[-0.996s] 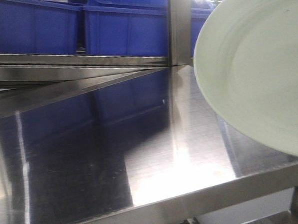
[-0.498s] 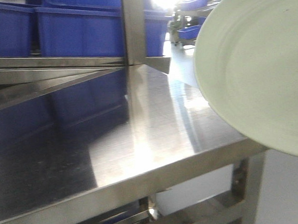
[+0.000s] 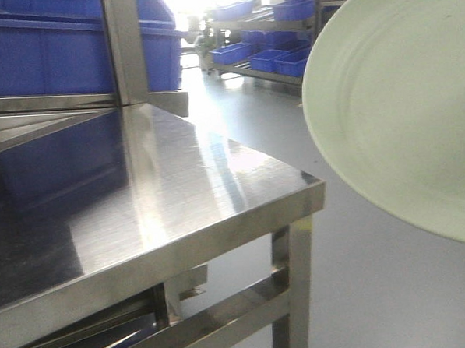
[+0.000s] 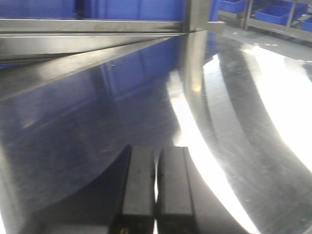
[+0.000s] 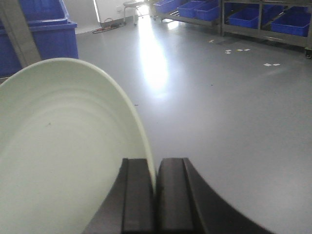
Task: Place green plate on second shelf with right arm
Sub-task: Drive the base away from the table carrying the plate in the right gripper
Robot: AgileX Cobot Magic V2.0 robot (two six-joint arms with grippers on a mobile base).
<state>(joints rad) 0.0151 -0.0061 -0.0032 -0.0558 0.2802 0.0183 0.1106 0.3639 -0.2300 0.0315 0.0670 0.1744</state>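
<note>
The large, round, pale sage-green plate point(image 3: 401, 110) hangs in the air, tilted steeply so that its ringed face turns toward the front camera. It is to the right of the brushed stainless-steel shelf point(image 3: 140, 202), past the shelf's near corner and over the grey floor point(image 5: 219, 107), not over the metal. It touches nothing but the right gripper point(image 5: 156, 168), whose two black fingers point(image 5: 139, 195) are pinched onto the low upturned rim with only the plate's thin edge between them. An edge grip like this probably explains the tilt, since the wide dish hangs from a single point on its rim. The left gripper point(image 4: 156, 156) hovers low over the shelf's reflective top. Its fingers point(image 4: 139, 180) are pressed together with no more than a sliver of light between them, and they hold nothing, which fits a task given to the other arm. Deep blue plastic bins point(image 3: 47, 51) stand behind the shelf's upright post. The plate is not yet placed. It likely has to be carried leftward over the steel and levelled before release. The pictures do not show whether this surface is the second shelf.
</note>
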